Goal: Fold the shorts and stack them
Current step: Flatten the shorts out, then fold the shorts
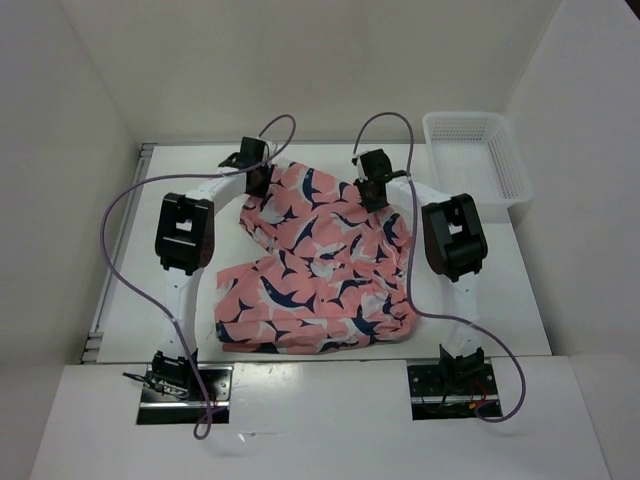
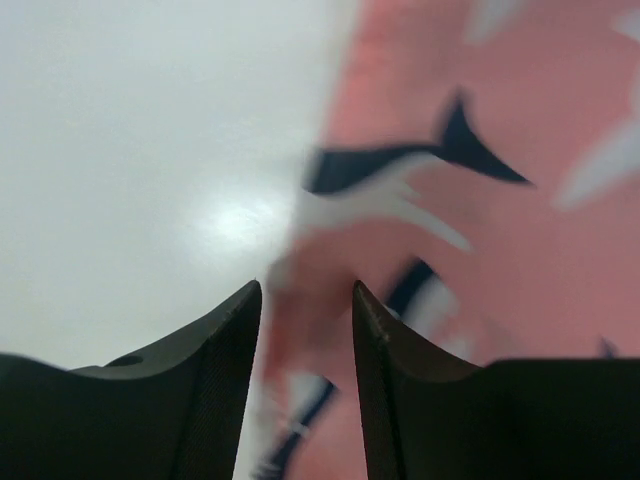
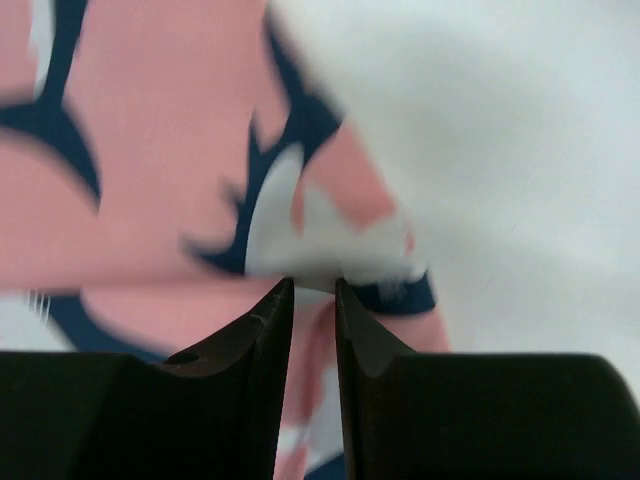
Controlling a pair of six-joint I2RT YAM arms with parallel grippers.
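Blurry shorts (image 2: 480,200) fabric in wrist views

- Shorts (image 1: 315,260): soft, matt cloth, lightly creased, with a flat printed pattern.
- Worktop (image 1: 515,290): smooth white surface with a slight sheen.
- Basket (image 1: 475,150): white plastic mesh, dull finish.
- Fingers (image 2: 200,400): hard, black, matt plastic.
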